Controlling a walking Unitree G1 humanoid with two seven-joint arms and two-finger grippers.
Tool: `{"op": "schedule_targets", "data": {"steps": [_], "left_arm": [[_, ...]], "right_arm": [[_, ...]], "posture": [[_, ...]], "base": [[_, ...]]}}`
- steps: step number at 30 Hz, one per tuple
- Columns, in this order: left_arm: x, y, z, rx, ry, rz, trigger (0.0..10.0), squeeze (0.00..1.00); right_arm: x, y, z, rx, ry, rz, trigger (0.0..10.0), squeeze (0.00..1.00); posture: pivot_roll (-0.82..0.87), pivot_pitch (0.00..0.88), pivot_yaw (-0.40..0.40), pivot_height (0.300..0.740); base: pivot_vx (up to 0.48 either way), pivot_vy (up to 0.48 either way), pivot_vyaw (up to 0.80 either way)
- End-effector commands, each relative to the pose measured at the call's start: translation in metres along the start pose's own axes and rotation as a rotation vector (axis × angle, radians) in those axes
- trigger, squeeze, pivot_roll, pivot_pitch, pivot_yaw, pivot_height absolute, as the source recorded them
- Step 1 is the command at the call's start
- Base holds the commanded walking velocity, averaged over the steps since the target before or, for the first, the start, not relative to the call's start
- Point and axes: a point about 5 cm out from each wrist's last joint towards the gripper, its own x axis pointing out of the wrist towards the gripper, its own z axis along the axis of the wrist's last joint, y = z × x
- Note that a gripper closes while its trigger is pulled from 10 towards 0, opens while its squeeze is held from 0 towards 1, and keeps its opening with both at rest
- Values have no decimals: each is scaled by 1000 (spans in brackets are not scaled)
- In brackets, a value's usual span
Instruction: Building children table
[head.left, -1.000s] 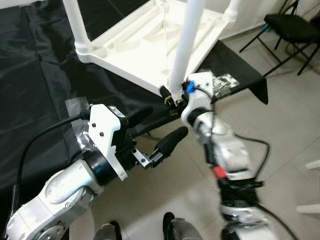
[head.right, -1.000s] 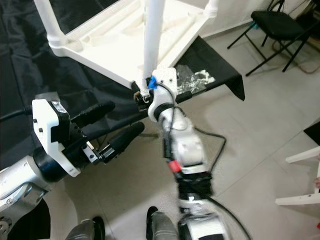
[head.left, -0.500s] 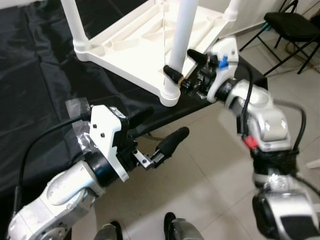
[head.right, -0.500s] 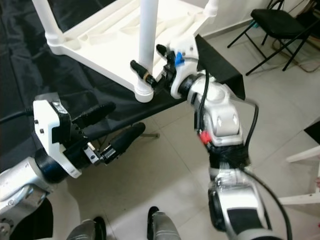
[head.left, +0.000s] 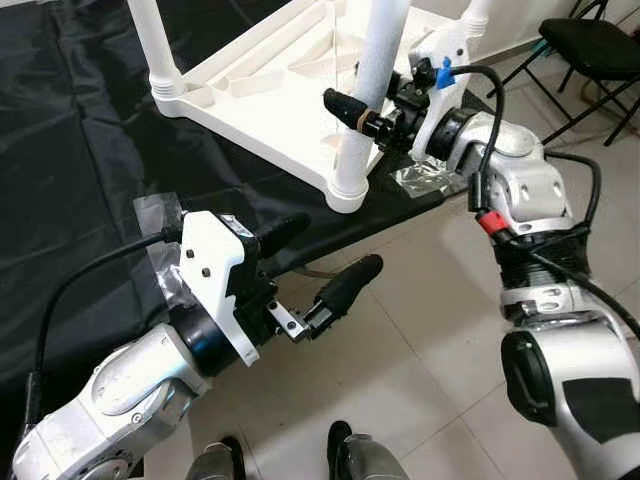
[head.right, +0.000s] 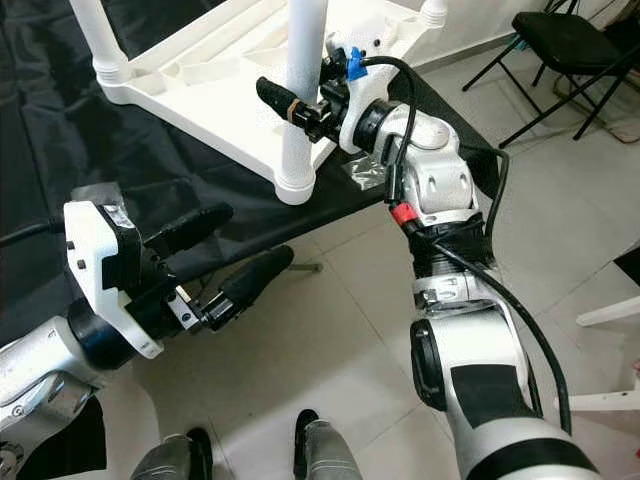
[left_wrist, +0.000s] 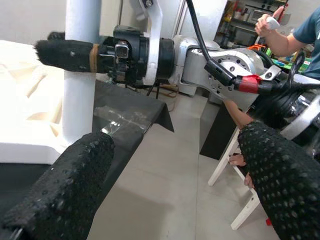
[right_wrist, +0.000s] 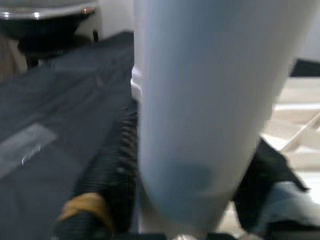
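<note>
- We see the white children's table (head.left: 290, 75) lying upside down on a black-covered surface (head.left: 70, 150), its underside ribs facing up and its legs rising from the corners.
- Our right gripper (head.left: 368, 110) is clamped on the nearest table leg (head.left: 372, 90), one black finger (head.left: 345, 104) on each side of the white tube; the right wrist view shows the leg pressed between both fingers.
- That leg stands upright in its corner socket (head.left: 346, 190), at the edge of the black surface.
- Our left gripper (head.left: 315, 265) hovers over the tiled floor (head.left: 420, 330) below the table's corner, its fingers spread apart and holding nothing.
- A clear plastic bag (head.left: 422, 177) lies on the black surface just beside the socket; we cannot tell what is in it.
- A black folding chair (head.left: 590, 50) stands well apart.
- In the left wrist view, a person's arm (left_wrist: 285, 40) shows in the background.
</note>
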Motion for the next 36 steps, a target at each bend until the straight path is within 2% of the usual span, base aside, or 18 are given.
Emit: {"op": "schedule_targets", "data": {"steps": [1,8,9,10,11,12,13,15,16,18,23,24,25,26,27,29,30,36], "left_arm": [[-2,-6,0,-11,6,-22,10000,0],[-4,-9,0,-18,12,-17,10000,0],[-5,-10,0,-17,13,-14,10000,0],[-5,-10,0,-17,13,-14,10000,0],[-5,-11,0,-14,13,-10,10000,0],[-5,-11,0,-14,13,-10,10000,0],[-6,-10,0,-11,13,-1,10000,0],[-4,-7,0,-12,8,4,10000,0],[-4,-7,0,-12,8,4,10000,0],[-1,-6,-1,-10,9,-15,10000,0],[2,-5,-1,-11,-3,-31,10000,0],[3,-4,-1,-13,-8,-33,10000,0],[3,-4,-1,-13,-8,-33,10000,0],[4,-4,-1,-14,-10,-35,10000,0],[5,-5,-1,-17,-14,-37,10000,0],[5,-5,-1,-20,-16,-38,10000,0],[6,-6,-2,-21,-16,-41,10000,0],[6,-6,-3,-29,-14,-43,10000,0]], "right_arm": [[-2,-3,5,-34,-1,14,0,0],[-28,7,-22,-73,218,145,0,0],[-30,13,-39,5,238,15,0,0],[-30,13,-39,5,238,15,0,0],[-33,12,-56,69,229,-317,0,0],[-33,12,-56,69,229,-317,0,0],[-42,24,-79,151,223,-583,0,0],[-31,64,-108,254,219,-815,0,0],[-31,64,-108,254,219,-815,0,0],[3,85,-108,327,199,-774,0,0],[41,102,-86,361,180,-655,0,0],[48,109,-80,399,181,-601,4196,0],[48,109,-80,399,181,-601,4196,0],[50,113,-74,396,178,-550,10000,0],[46,117,-67,435,143,-514,10000,349],[43,119,-62,460,115,-495,10000,349],[37,120,-57,446,72,-433,10000,1000],[5,109,-51,379,-28,-116,10000,1000]], "posture": [[75,343,-74,740],[59,364,-102,740],[79,357,-127,740],[79,357,-127,740],[79,357,-127,740],[79,357,-127,740],[82,353,-123,740],[76,353,-94,740],[76,353,-94,740],[73,334,-87,740],[46,311,-77,740],[43,310,-77,740],[43,310,-77,740],[41,309,-78,740],[37,308,-78,740],[37,308,-78,740],[30,313,-76,740],[20,321,-76,740]], "base": [[0,0,0],[0,0,0],[0,0,0],[0,0,0],[0,0,0],[0,0,0],[0,0,0],[0,0,0],[0,0,0],[0,0,0],[0,0,0],[0,0,0],[0,0,0],[0,0,0],[0,0,0],[0,0,0],[0,0,0],[0,0,0]]}}
